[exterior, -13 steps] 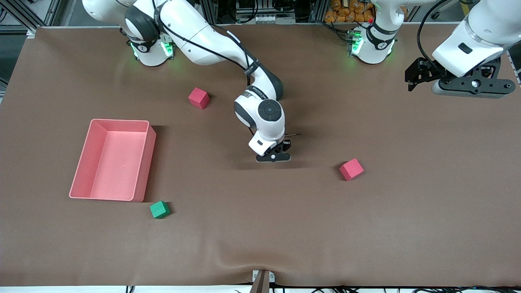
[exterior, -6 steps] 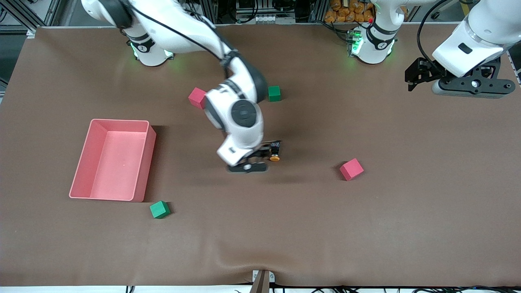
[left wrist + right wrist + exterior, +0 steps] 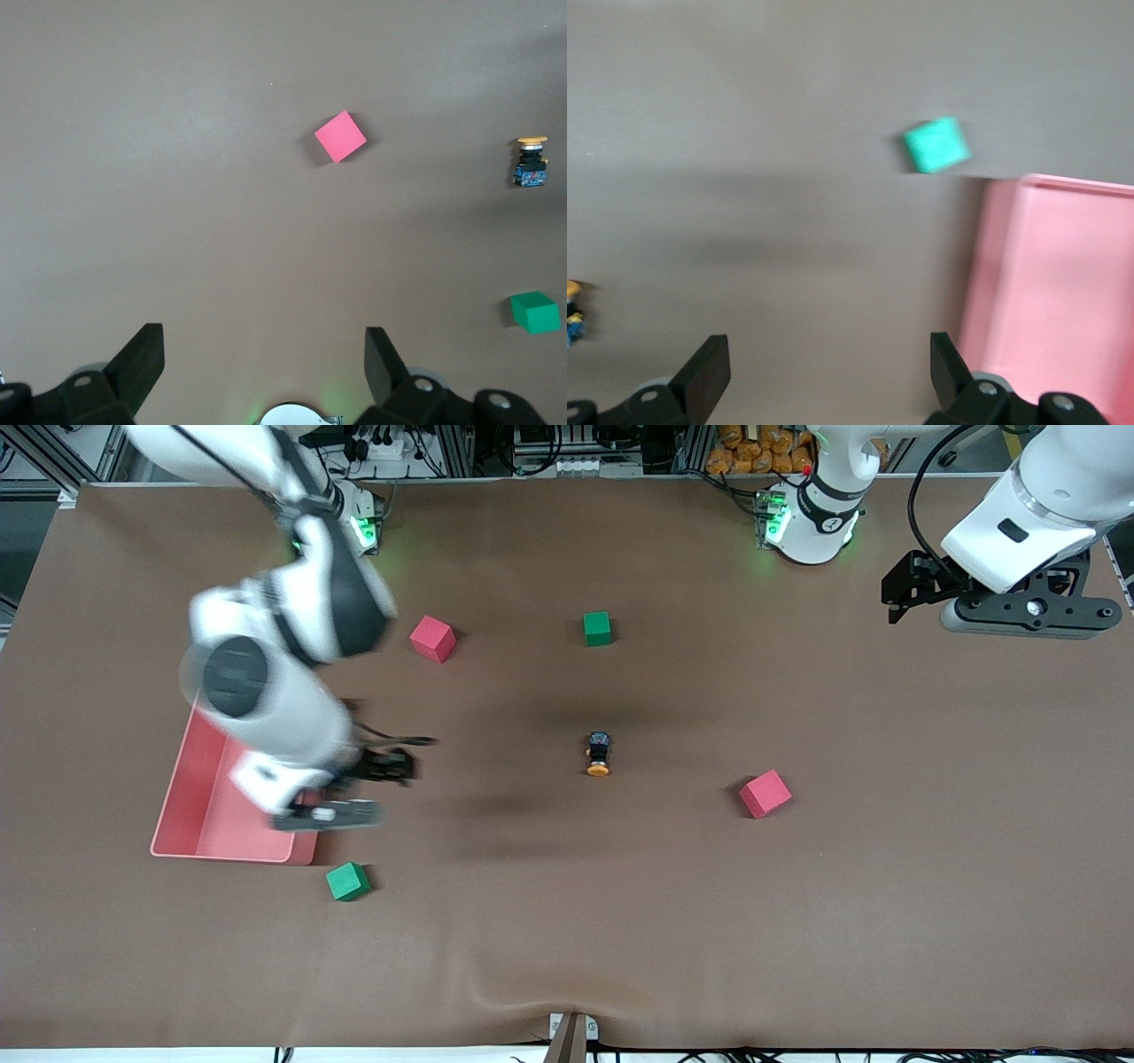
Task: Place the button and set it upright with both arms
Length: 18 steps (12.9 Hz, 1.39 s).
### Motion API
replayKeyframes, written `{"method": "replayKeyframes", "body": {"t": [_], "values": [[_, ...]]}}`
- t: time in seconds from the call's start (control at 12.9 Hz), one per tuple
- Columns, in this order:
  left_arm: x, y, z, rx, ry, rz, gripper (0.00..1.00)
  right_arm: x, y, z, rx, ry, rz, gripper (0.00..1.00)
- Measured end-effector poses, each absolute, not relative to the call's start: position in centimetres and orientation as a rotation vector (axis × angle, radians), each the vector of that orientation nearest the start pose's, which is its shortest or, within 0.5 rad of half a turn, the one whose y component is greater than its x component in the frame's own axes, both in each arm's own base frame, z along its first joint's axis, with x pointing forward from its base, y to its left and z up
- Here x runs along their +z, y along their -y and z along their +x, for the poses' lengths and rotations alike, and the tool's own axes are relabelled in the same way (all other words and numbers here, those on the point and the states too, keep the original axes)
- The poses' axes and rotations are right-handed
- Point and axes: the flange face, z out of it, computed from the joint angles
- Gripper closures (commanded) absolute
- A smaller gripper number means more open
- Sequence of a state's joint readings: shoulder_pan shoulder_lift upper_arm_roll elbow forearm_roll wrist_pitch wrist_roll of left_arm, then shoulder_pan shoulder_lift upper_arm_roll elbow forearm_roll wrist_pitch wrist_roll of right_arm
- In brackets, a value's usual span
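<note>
Button [image 3: 599, 754] lies on its side on the bare worktop [image 3: 567, 921], near mid-table. Long axis runs toward and away from the front camera: orange cap at the nearer end, black body at the farther end. Nothing touches it. Landmarks taken from the button: pink cube [image 3: 765, 794] beside it toward the left arm's end and slightly nearer the camera; green cube [image 3: 597, 628] farther from the camera; a second pink cube [image 3: 433, 638] farther still toward the right arm's end.

Right gripper [image 3: 354, 788] hangs over the corner of the pink bin [image 3: 199, 815], well apart from the button, toward the right arm's end. Jaws spread wide and empty in its wrist view, which shows a second green cube [image 3: 936, 145] by the bin rim and the button at the frame's edge [image 3: 573, 312].

Left gripper [image 3: 912, 584] waits up high over the left arm's end of the worktop, jaws released, nothing between them. Its wrist view takes in the button [image 3: 531, 161], well clear of the jaws.

Judgement: placing looks done, uprighting not yet. Neither gripper is close. Whichever arm goes in should close across the short black body, crosswise to the long axis, then tip the cap upward.
</note>
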<state>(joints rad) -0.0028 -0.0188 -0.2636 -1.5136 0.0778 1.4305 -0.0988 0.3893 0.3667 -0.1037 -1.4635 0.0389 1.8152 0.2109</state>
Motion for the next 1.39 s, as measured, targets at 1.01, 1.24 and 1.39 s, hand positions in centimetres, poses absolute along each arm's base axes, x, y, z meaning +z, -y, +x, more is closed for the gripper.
{"method": "replayKeyframes", "body": {"t": [1.01,1.24,1.39], "values": [[64.9,13.3,51.8,0.075,-0.24,-3.039,0.0,65.0,1.0,51.5,0.049,0.16,-3.1,0.0],[64.9,13.3,51.8,0.075,-0.24,-3.039,0.0,65.4,1.8,51.5,0.036,0.161,-3.1,0.0],[64.9,13.3,51.8,0.075,-0.241,-3.038,0.0,65.4,1.6,51.5,0.038,0.166,-3.1,0.0]]}}
